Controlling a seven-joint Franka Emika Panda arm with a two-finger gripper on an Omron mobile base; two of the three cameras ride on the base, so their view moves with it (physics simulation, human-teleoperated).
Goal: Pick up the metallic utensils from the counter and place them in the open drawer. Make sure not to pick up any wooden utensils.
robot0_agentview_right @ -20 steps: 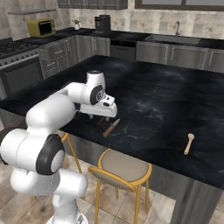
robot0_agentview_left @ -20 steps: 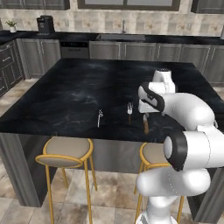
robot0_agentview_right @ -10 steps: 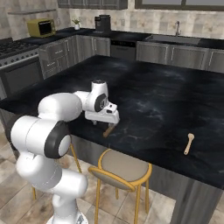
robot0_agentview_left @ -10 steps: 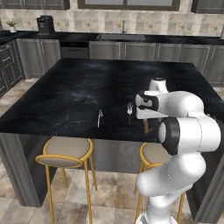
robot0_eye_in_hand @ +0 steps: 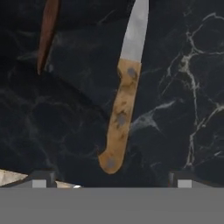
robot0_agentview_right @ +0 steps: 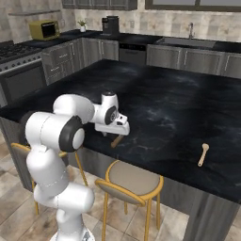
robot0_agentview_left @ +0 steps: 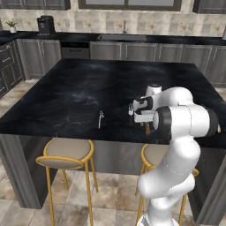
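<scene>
- Gripper point(robot0_eye_in_hand: 109, 181) pointed down at the counter point(robot0_eye_in_hand: 175, 87), jaws spread as wide as they go, nothing between them. The two finger tips point(robot0_eye_in_hand: 38, 180) just peek up at the bottom of the hand view.
- Directly ahead of the jaws, roughly centred between them: the knife point(robot0_eye_in_hand: 122, 105). Its brown riveted handle butt is nearest the tips, and the silver blade runs away from them. It lies flat on the stone, untouched. Lined up like this, the hand looks set to drop onto the handle, so I'd call this the approach step.
- Off to one side of the jaws and further out: a dark reddish-brown slim handle point(robot0_eye_in_hand: 47, 30), lying flat, apart from the knife. Likely another utensil, but too little of it is in sight to say which.
- Further out, beyond the arm's left along the counter edge: a thin silver fork point(robot0_agentview_left: 100, 119), lying alone.
- Well away on the other side, near the counter's front edge: the wooden spoon point(robot0_agentview_right: 203, 154). It is to be left alone, and it lies far from the jaws, so there is little risk of grabbing it.
- Open drawer: not spotted from here.
</scene>
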